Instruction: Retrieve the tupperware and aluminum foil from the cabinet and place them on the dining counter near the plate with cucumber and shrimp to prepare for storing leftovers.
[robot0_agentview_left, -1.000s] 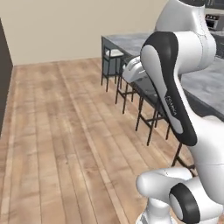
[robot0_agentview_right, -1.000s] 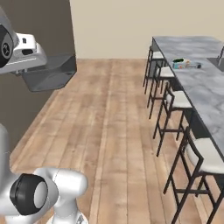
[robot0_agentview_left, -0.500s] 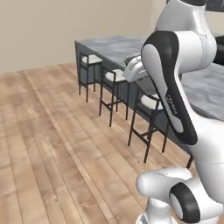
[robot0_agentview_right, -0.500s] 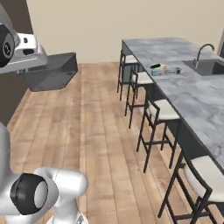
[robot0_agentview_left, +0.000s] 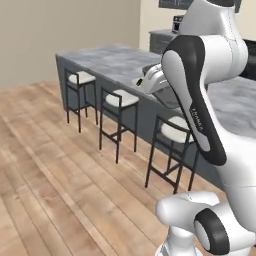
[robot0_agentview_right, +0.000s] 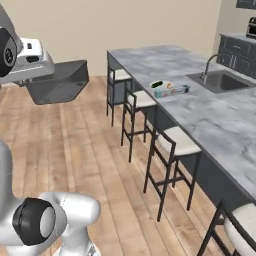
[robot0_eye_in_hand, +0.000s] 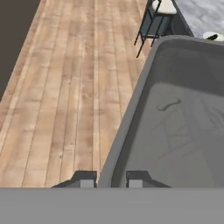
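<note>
Carrying the tupperware (robot0_agentview_right: 57, 82) is the step I am in now: my gripper (robot0_eye_in_hand: 110, 178) pinches one wall of the dark grey tub near its flared rim, with one of my fingers (robot0_eye_in_hand: 83, 179) outside the wall and the other inside, and the tub hangs in the air over the wooden floor (robot0_eye_in_hand: 65, 87), well apart from the dining counter (robot0_agentview_right: 200, 112). In the right base view the tub is beside my white hand at the left, with its open side up. On the marble tabletop, near the sink (robot0_agentview_right: 220, 80) with its faucet (robot0_agentview_right: 209, 64), the aluminum foil (robot0_agentview_right: 171, 90) carton already lies, and just behind it I see a small dark green piece that I take for the cucumber (robot0_agentview_right: 157, 83); the plate under it is too small for me to make out. A row of black stools (robot0_agentview_right: 170, 150) with white cushions stands between me and the counter edge. So I judge that the foil is delivered and only the tub is left. The next move calls for coming closer to the counter, reaching over the stools without hitting them, lowering the tub flat onto the tabletop beside the foil and the plate, and only then letting go.
</note>
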